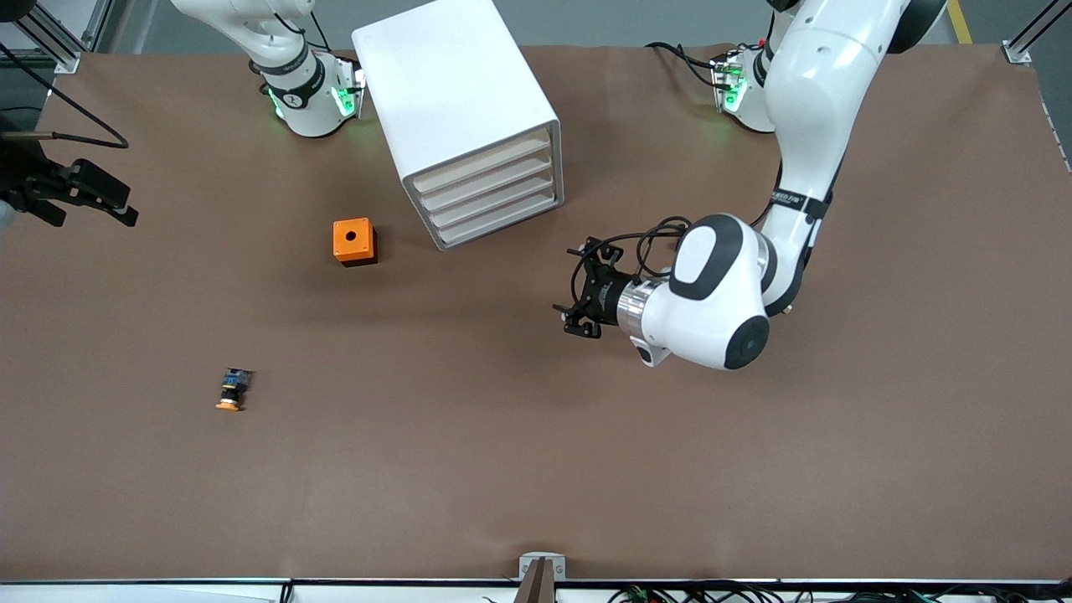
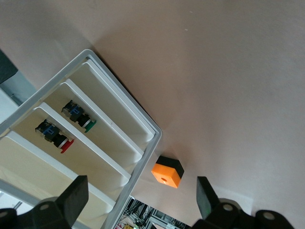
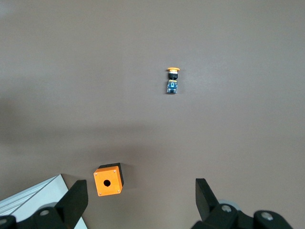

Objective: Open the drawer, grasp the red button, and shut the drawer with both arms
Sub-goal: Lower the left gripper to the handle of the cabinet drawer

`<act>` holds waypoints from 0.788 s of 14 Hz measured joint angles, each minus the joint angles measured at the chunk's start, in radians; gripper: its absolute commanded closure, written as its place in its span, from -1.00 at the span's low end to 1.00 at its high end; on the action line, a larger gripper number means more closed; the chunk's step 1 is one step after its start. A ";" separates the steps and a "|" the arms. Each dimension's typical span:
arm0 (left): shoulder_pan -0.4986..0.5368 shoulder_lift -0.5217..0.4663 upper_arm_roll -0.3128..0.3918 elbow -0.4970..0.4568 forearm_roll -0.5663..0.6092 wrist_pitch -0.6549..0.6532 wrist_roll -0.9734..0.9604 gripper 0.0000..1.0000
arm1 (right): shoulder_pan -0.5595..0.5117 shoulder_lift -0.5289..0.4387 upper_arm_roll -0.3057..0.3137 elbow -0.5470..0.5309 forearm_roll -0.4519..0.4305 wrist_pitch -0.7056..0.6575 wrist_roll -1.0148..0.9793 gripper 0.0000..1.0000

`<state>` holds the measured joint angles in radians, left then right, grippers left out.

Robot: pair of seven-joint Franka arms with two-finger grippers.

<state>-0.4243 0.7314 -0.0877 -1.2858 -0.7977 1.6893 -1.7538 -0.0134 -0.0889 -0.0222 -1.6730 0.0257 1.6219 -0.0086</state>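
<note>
Left gripper (image 1: 578, 303) released, hanging over mid-bench in front of the open-fronted cabinet (image 1: 459, 109), which sits near the bench's robot-side edge. Right gripper (image 1: 84, 197) released too, waiting at the right arm's end. Red button (image 2: 53, 137) lies in a drawer, green one (image 2: 78, 116) in the next; orange box (image 1: 354, 241) beside cabinet, orange button (image 1: 232, 390) on open bench.

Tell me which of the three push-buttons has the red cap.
The red-capped button lies in the drawer unit, one compartment from the green-capped button. The orange-capped button lies out on the table.
</note>
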 measured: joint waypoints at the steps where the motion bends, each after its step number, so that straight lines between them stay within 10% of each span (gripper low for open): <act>1: 0.000 0.015 0.000 -0.001 -0.017 -0.023 -0.036 -0.99 | 0.000 0.000 0.000 0.000 0.000 0.000 0.000 -1.00; 8: -0.001 0.143 -0.001 -0.003 -0.112 -0.232 -0.295 -0.95 | 0.000 0.000 0.000 0.000 0.000 0.000 -0.006 -1.00; 11: -0.017 0.159 -0.003 -0.009 -0.142 -0.283 -0.364 -0.60 | 0.000 0.000 0.000 0.000 0.000 -0.001 -0.007 -1.00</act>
<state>-0.4412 0.8907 -0.0903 -1.2951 -0.9402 1.4060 -2.1174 -0.0134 -0.0889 -0.0222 -1.6730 0.0257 1.6213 -0.0154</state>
